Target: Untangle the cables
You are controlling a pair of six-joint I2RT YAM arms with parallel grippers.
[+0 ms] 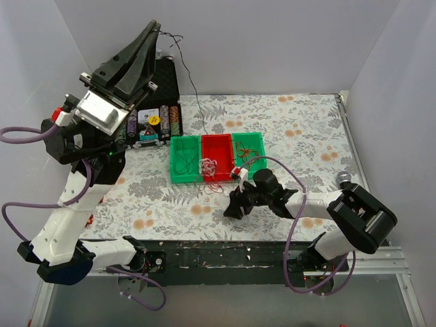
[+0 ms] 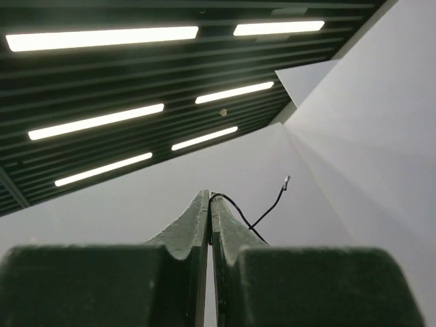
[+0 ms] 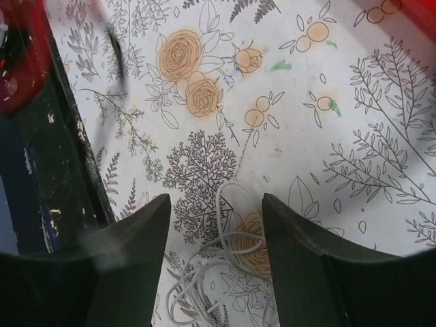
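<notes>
Right now I judge we are mid-separation: one strand is being drawn out of the knot and a second is about to be picked up. Seen from above, the flowered table (image 1: 306, 122) fills the middle. At ten o'clock the left arm (image 1: 71, 187) is reared up high, elbow folded, with the left gripper (image 1: 155, 28) pointing steeply up towards the ceiling. Its jaws are pressed together on the black cable (image 1: 187, 75), which trails down towards the table at twelve o'clock of the trays. The right arm (image 1: 313, 204) reaches in low from four o'clock, its right gripper (image 1: 234, 210) tipped down over the cloth at six o'clock of the red tray (image 1: 219, 146). A small red-and-white tangle (image 1: 208, 166) lies in that tray. Through the right wrist camera the jaws stand apart, with loops of white cable (image 3: 228, 255) lying between them on the cloth. Next, I reckon, the right gripper must drop and pinch those loops.
</notes>
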